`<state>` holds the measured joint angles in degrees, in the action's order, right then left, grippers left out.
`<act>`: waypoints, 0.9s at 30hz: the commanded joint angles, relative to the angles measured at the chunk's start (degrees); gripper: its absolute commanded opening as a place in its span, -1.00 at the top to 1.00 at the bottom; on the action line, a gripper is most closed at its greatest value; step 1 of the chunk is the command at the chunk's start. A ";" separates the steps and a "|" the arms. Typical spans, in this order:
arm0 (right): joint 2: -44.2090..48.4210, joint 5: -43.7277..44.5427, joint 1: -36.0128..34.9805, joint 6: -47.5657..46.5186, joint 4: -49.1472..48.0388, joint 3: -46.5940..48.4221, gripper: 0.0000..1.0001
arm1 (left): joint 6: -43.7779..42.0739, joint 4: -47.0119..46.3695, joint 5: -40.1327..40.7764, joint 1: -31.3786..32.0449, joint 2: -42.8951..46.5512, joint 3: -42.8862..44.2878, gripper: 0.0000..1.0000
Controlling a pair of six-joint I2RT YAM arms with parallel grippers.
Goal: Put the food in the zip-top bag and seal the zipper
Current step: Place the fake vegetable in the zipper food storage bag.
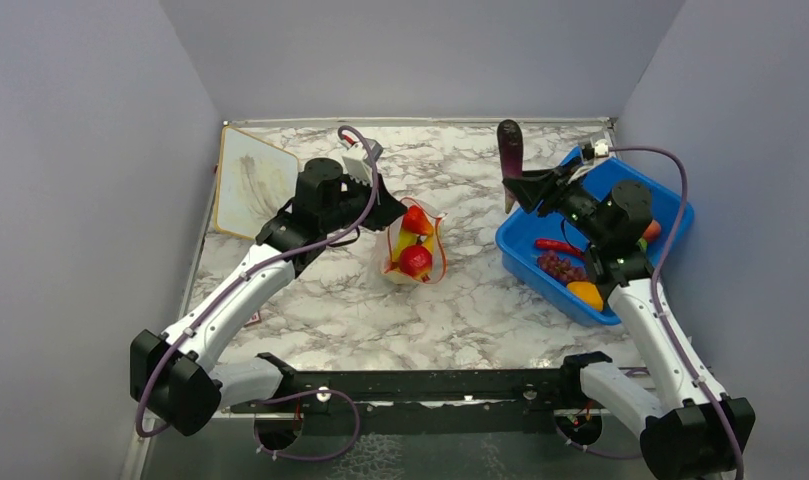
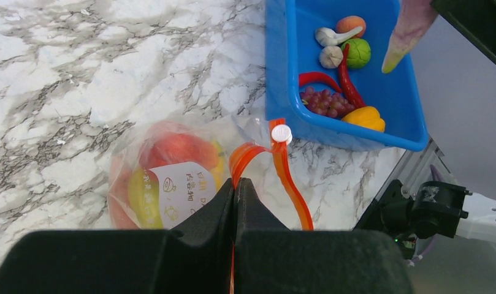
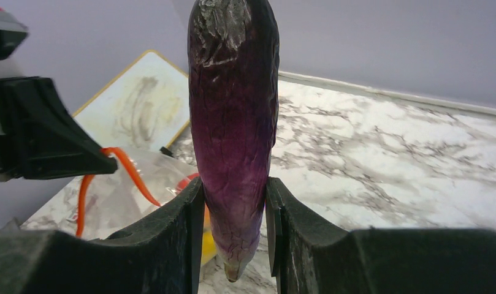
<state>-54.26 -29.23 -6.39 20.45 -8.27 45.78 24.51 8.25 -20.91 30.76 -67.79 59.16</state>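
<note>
Pinches the left tool (image 2: 235, 184) fully together on the zipper (image 2: 286, 174), the orange-red strip along the mouth of the zip-top bag (image 2: 165, 184). Near the middle of the marble bench (image 1: 460, 300), that bag lying just ahead of the tool, with a red round fruit (image 1: 415, 260) and yellow pieces inside, and a small white slider (image 2: 281, 133) on the strip. Clamps the right tool (image 3: 233, 199) on the lower part of the purple eggplant (image 3: 233, 104), upright, tapered tip down below the fingers, raised above the bench between bag and blue bin (image 1: 630, 180). In the bin: red chili (image 2: 346, 82), grapes (image 2: 322, 101), a yellow-orange piece (image 2: 365, 116), a green round piece (image 2: 358, 52). At the bench's far left, a white board (image 1: 252, 180).
</note>
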 commanded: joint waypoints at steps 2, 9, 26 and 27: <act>1.28 -5.14 -2.29 -2.07 -4.84 -0.58 0.58 | 3.02 1.88 -2.31 -0.08 -0.40 4.67 1.00; 3.33 -13.56 -4.04 -0.84 -19.01 -7.24 0.64 | 2.86 3.82 -0.81 -0.03 0.16 5.12 1.00; 1.77 -29.63 -18.48 -18.80 -32.92 -13.78 0.61 | 2.04 2.75 -8.94 -0.04 -1.38 4.69 1.00; 0.73 -30.79 -19.27 -19.47 -32.40 -12.95 0.60 | 1.85 2.74 -9.38 -0.04 -1.38 4.54 1.00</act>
<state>-51.96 -54.35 -23.07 6.74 -35.24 31.66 27.09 12.56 -25.45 30.76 -69.08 62.22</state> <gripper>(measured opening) 0.362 0.014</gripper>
